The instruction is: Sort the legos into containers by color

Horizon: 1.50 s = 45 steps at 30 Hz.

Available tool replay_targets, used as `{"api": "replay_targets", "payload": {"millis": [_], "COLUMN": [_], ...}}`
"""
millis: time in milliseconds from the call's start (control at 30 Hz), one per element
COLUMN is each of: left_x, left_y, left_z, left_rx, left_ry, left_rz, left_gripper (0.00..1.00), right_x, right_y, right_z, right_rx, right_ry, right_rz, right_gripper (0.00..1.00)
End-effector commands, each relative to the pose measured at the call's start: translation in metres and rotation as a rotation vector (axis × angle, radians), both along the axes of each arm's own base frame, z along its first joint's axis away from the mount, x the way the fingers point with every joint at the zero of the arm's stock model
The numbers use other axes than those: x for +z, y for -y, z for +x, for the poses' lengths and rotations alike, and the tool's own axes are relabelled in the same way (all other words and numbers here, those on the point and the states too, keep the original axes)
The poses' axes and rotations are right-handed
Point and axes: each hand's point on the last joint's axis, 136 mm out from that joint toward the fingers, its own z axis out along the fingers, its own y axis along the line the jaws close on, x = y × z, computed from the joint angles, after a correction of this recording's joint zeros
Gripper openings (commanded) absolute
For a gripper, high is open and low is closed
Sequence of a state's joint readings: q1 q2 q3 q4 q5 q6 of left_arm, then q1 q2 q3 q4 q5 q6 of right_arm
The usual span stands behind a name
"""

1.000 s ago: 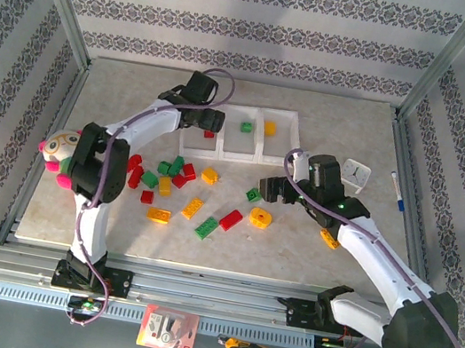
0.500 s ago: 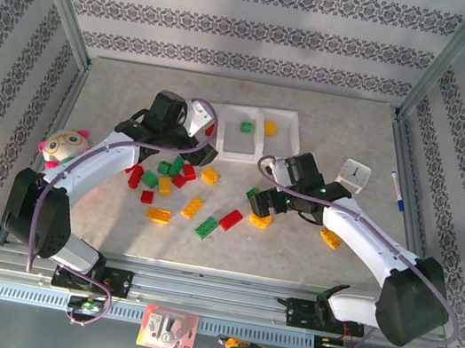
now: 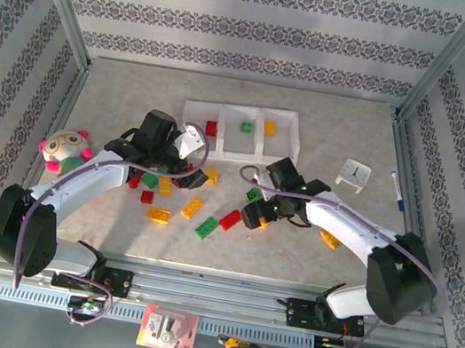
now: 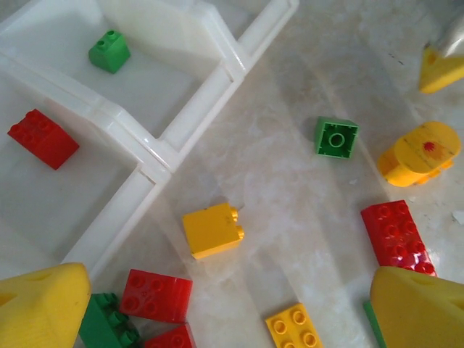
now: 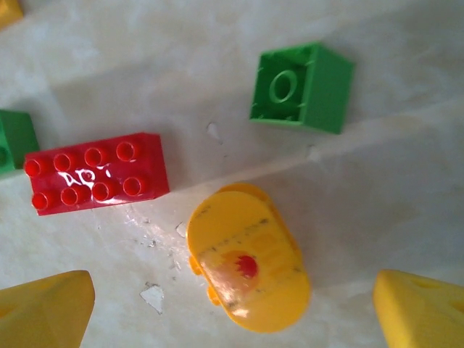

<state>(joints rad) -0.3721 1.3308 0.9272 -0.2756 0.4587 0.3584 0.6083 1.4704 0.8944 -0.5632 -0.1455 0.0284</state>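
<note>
Overhead, the containers (image 3: 240, 130) sit in a row at the back of the worktop (image 3: 129, 97), their long axis running left to right. They hold a red brick on the left, a green one in the middle and a yellow one on the right. Loose legos (image 3: 192, 207) lie scattered in front of them. The left arm curves in from its base with its elbow out to the left, and the left pincer (image 3: 187, 155) is well above the pile. The right arm folds sharply at the elbow and reaches back inward, with the right pincer (image 3: 255, 216) down near the worktop.

From the left wrist, the yellow fingertips (image 4: 43, 304) are spread wide with nothing between them. A yellow square brick (image 4: 212, 230) lies just beside the container wall. A green brick (image 4: 336, 136) lies hollow side up.

From the right wrist, the pincer is spread on either side of a rounded yellow brick (image 5: 246, 261) with a red dot. The brick's long axis runs from upper left to lower right, and the tips are clear of it. A red eight-stud brick (image 5: 96, 181) lies lengthwise left to right, with white glare on its shiny top.
</note>
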Motion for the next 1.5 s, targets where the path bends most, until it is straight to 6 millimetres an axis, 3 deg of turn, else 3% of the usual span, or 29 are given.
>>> {"api": "replay_targets", "payload": {"millis": [0,133,367,567,700,900,1000,1167,1267,1467], "left_x": [0.009,0.008,0.004,0.003,0.003,0.0,-0.001,-0.002,-0.003,-0.005], "left_y": [0.008,0.005,-0.001,-0.001,0.0,0.0,0.001,0.003,0.002,0.001], "left_z": [-0.012,-0.019,-0.022,-0.02,-0.021,-0.021,-0.021,-0.02,-0.019,-0.022], "left_rx": [-0.077,-0.077,-0.061,-0.055,-0.053,-0.044,-0.035,-0.031,-0.022,-0.006], "left_ry": [0.05,0.058,0.068,0.067,0.064,0.053,0.047,0.044,0.043,0.019], "left_rz": [-0.028,-0.026,-0.008,-0.01,-0.015,-0.03,-0.049,-0.066,-0.063,-0.072], "left_gripper": [0.99,0.99,0.99,0.99,0.99,0.99,0.99,0.99,0.99,0.99], "right_x": [-0.008,-0.021,-0.034,-0.04,-0.036,-0.007,0.026,0.082,0.095,0.092], "right_y": [-0.001,0.001,0.005,0.007,0.008,0.012,0.011,0.008,0.007,0.012], "right_z": [-0.001,-0.003,-0.005,-0.003,0.0,0.015,0.041,0.115,0.162,0.24], "right_rx": [-0.017,-0.023,-0.073,-0.098,-0.105,-0.166,-0.226,-0.345,-0.386,-0.434], "right_ry": [-0.056,-0.105,-0.15,-0.174,-0.158,-0.084,0.019,0.215,0.277,0.348], "right_rz": [-0.056,-0.113,-0.145,-0.149,-0.151,-0.095,-0.004,0.197,0.243,0.195], "right_gripper": [0.98,0.95,0.73,0.61,0.47,0.42,0.42,0.42,0.41,0.41]}}
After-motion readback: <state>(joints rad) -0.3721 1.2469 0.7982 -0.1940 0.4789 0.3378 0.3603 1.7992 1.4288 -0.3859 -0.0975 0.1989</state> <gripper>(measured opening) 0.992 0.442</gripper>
